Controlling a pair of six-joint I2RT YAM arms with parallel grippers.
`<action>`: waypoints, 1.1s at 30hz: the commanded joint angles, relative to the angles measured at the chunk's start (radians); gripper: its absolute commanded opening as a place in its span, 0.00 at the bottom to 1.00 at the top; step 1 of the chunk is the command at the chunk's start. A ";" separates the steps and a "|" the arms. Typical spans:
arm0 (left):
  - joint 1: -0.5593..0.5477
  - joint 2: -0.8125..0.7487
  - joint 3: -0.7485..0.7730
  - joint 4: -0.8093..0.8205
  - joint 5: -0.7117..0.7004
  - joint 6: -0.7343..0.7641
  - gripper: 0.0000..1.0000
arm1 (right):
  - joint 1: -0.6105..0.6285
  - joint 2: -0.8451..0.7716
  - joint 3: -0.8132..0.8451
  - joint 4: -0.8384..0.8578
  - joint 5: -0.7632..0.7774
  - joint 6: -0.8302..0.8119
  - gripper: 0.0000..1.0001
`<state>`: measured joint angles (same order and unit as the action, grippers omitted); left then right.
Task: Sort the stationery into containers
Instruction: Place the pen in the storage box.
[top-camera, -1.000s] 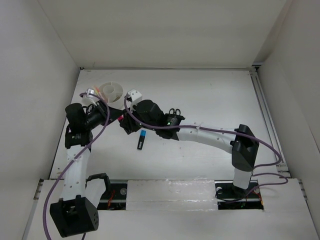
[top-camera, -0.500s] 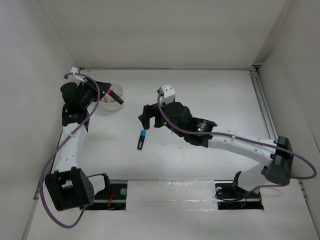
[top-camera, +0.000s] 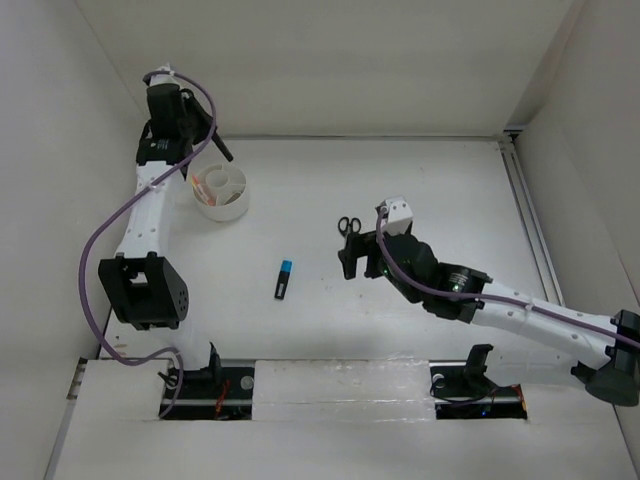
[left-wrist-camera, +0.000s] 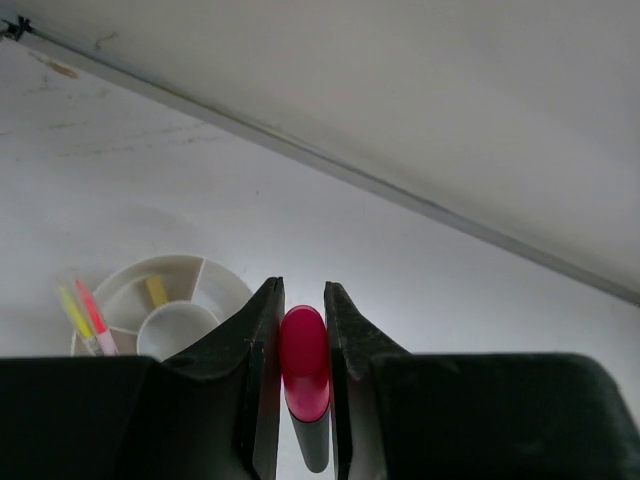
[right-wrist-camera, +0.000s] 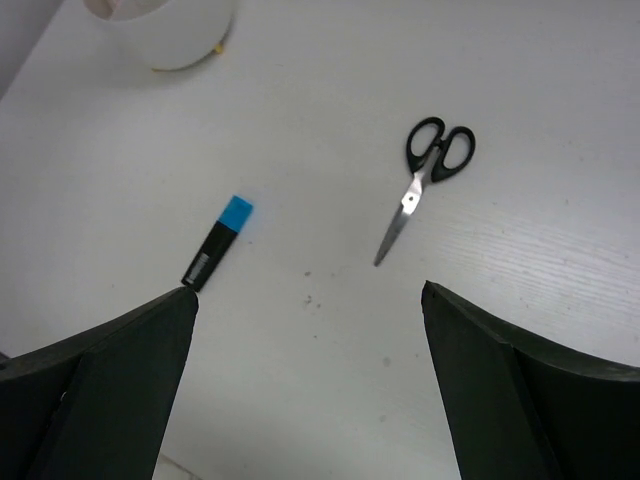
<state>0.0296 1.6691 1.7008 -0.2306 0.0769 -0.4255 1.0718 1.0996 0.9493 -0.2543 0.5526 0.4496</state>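
Observation:
My left gripper (left-wrist-camera: 301, 286) is shut on the pink-capped black highlighter (left-wrist-camera: 303, 365), held high near the back wall (top-camera: 218, 145). Below it stands the round white bowl (top-camera: 222, 190), split into compartments. A yellow pen (left-wrist-camera: 72, 312) and a pink pen (left-wrist-camera: 95, 318) lie in one compartment (left-wrist-camera: 190, 275), and a tan block (left-wrist-camera: 157, 291) lies in another. My right gripper (top-camera: 350, 262) hovers open over mid-table with nothing between its fingers (right-wrist-camera: 310, 300). The black-handled scissors (right-wrist-camera: 425, 180) lie just beyond it (top-camera: 349, 226). The blue-capped highlighter (right-wrist-camera: 218, 240) lies to its left (top-camera: 284, 280).
White walls close the table in at the back and on both sides; the left arm's wrist is close to the back left corner. A metal rail (top-camera: 530, 230) runs along the right edge. Purple cables loop from both arms.
The left arm has swung up and back past the bowl, carrying the pink-capped highlighter. The right arm has drawn back to the right and its jaws have spread wide.

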 joint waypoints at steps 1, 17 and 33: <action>-0.075 -0.003 0.043 -0.084 -0.092 0.085 0.00 | -0.025 -0.065 -0.050 -0.005 0.036 0.024 1.00; -0.076 -0.012 -0.015 -0.102 -0.092 0.096 0.00 | -0.035 -0.078 -0.181 0.119 0.061 0.034 1.00; -0.076 -0.012 -0.004 -0.184 -0.140 0.096 0.00 | -0.044 -0.096 -0.199 0.128 0.052 0.034 1.00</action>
<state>-0.0483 1.6802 1.6882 -0.3985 -0.0410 -0.3439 1.0340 1.0252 0.7490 -0.1715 0.5922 0.4728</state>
